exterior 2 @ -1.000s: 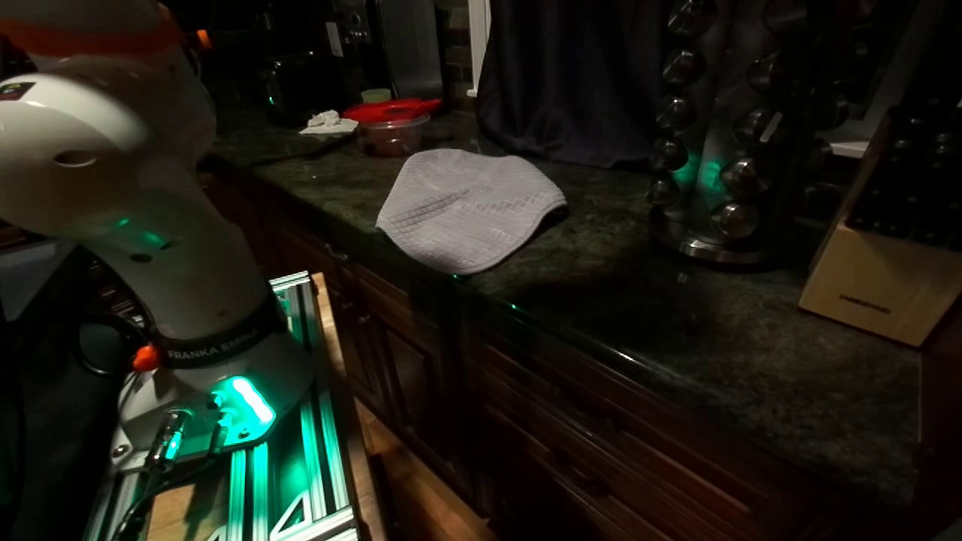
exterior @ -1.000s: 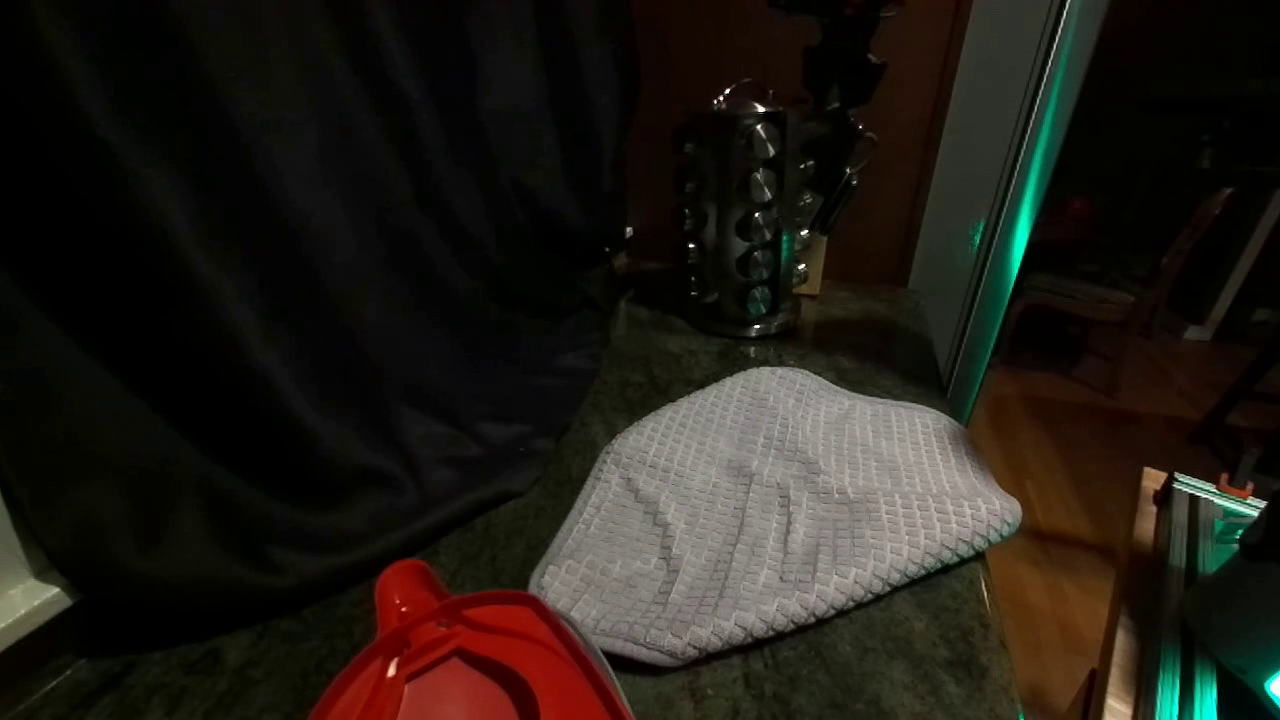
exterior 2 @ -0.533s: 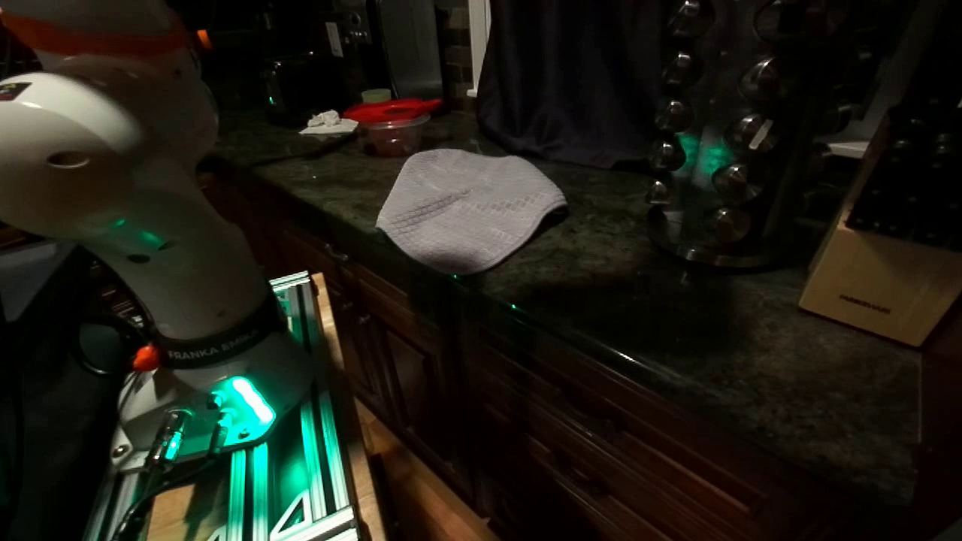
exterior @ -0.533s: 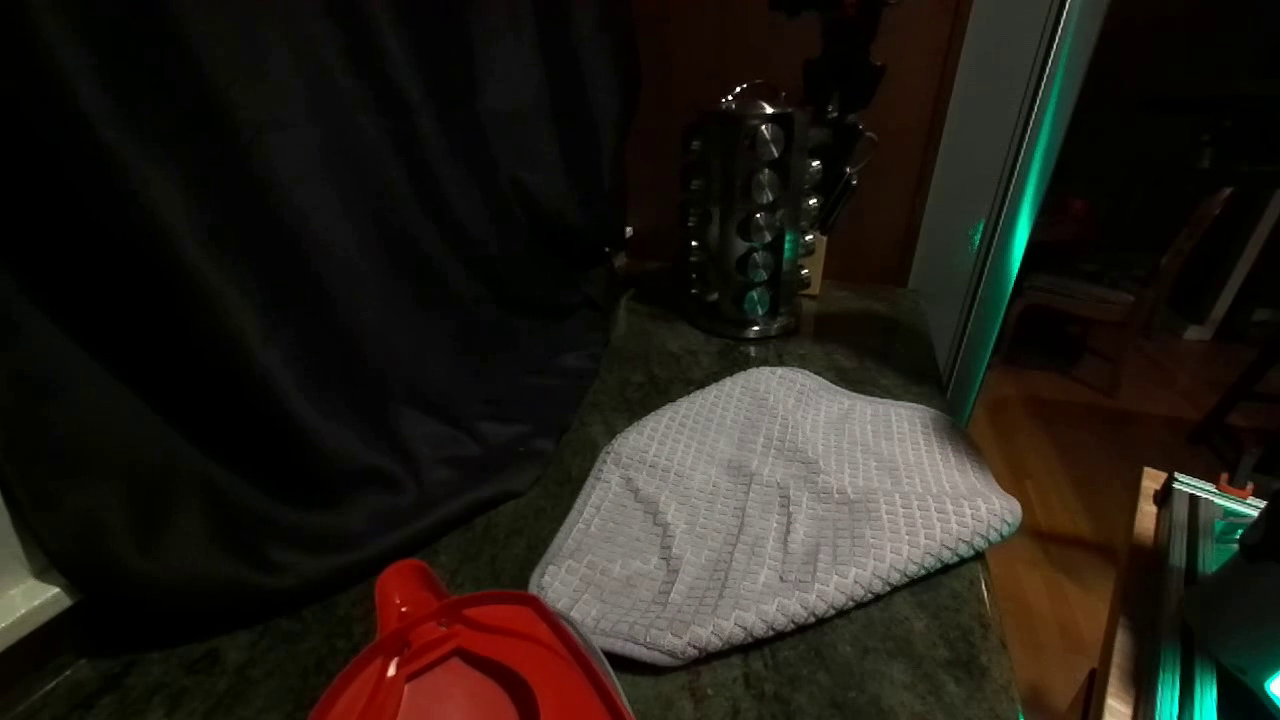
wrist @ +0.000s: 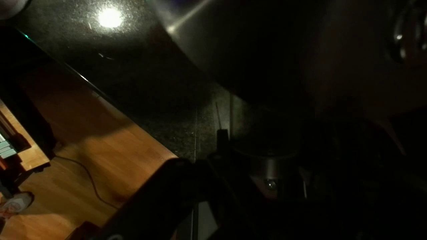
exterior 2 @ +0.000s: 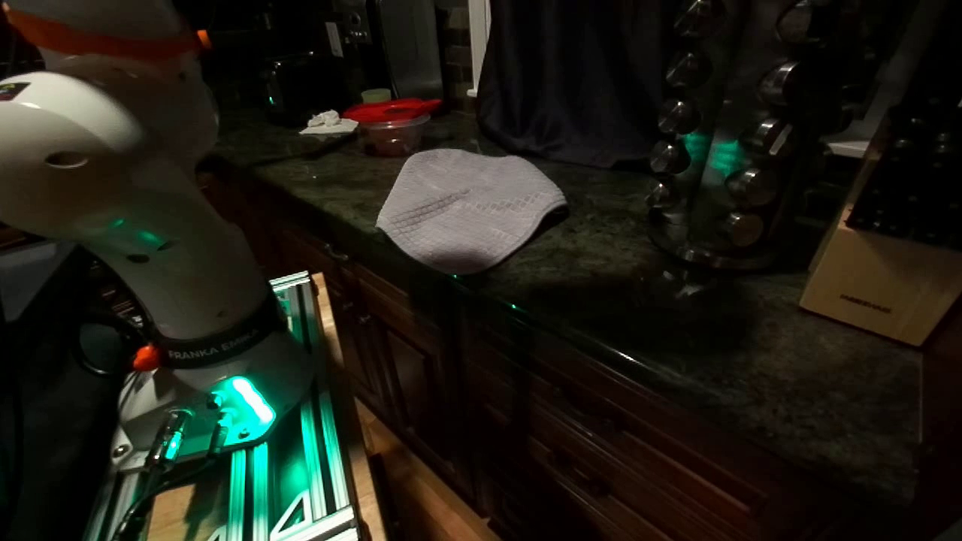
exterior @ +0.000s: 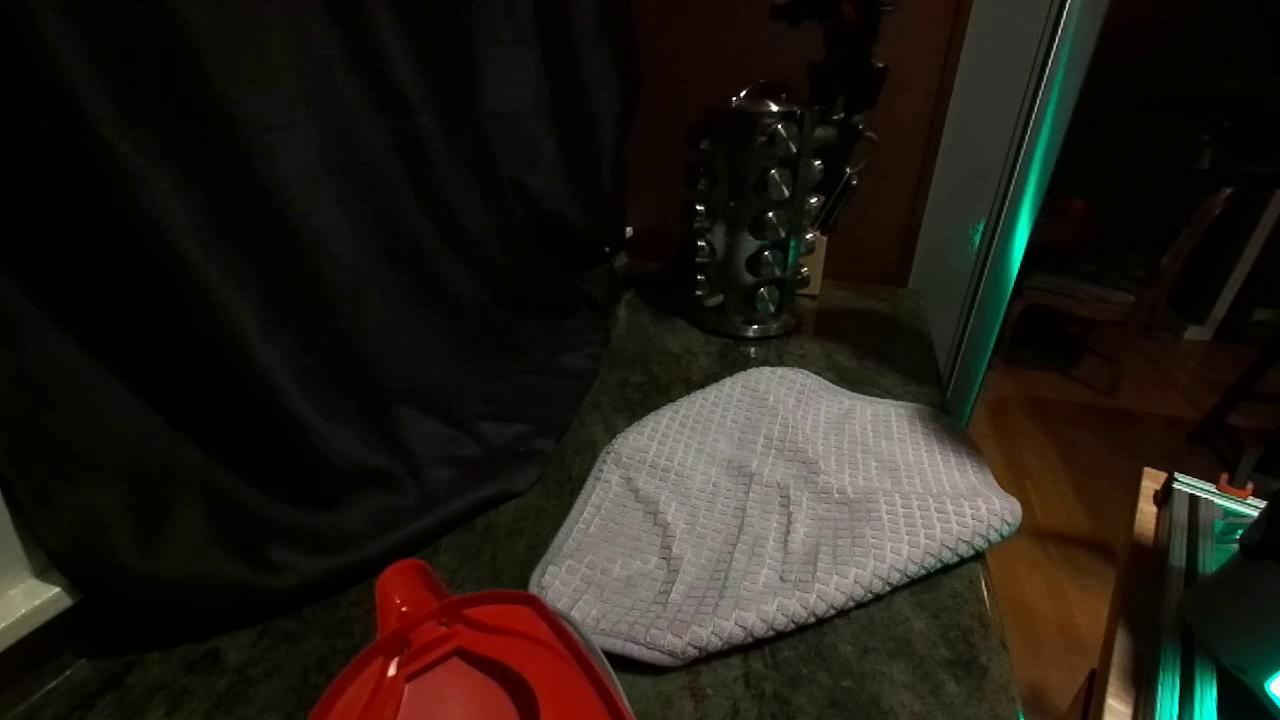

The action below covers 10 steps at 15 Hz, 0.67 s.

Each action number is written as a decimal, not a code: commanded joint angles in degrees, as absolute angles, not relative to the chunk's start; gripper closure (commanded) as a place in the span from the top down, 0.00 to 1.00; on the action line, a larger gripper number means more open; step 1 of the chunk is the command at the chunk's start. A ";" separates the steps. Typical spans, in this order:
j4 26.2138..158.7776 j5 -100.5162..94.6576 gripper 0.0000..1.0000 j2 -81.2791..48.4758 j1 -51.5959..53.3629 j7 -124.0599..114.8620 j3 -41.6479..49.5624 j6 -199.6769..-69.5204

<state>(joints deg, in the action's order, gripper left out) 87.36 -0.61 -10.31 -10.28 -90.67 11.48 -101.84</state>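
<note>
My gripper (wrist: 262,138) comes in from the bottom of the wrist view and is very dark there. One finger (wrist: 222,141) shows against the edge of a round jar with a metal cap (wrist: 267,167); the opposite finger is lost in shadow. The jaws appear to be shut on this jar, partway closed. In an exterior view the gripper (exterior: 845,95) is a dark shape high behind the spice rack (exterior: 745,230). That rack stands on the counter, also in an exterior view as a tall metal rack (exterior 2: 706,161) of capped jars. Close by stands the knife block (exterior 2: 872,285).
A grey towel (exterior: 780,510) lies rumpled on the counter. A red-lidded container (exterior 2: 391,124) and crumpled paper (exterior 2: 327,122) sit farther along. A dark curtain (exterior: 330,250) hangs behind the counter. The counter edge (wrist: 80,76) drops to a wooden floor (wrist: 100,146).
The spice rack has turned a little, its caps and top handle shifting sideways. My gripper has moved slightly lower behind it. A shadow has spread over the towel's edge; the arm has shifted slightly.
</note>
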 commanded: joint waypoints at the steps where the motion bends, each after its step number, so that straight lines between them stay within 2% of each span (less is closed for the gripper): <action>1: 85.98 -3.73 0.25 -11.03 -10.28 -92.25 12.56 -99.66; 10: 84.77 -3.70 0.25 -12.12 -10.67 -91.39 12.83 -102.31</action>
<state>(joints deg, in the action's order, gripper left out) 86.61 -4.86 -11.30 -10.51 -91.28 12.79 -101.16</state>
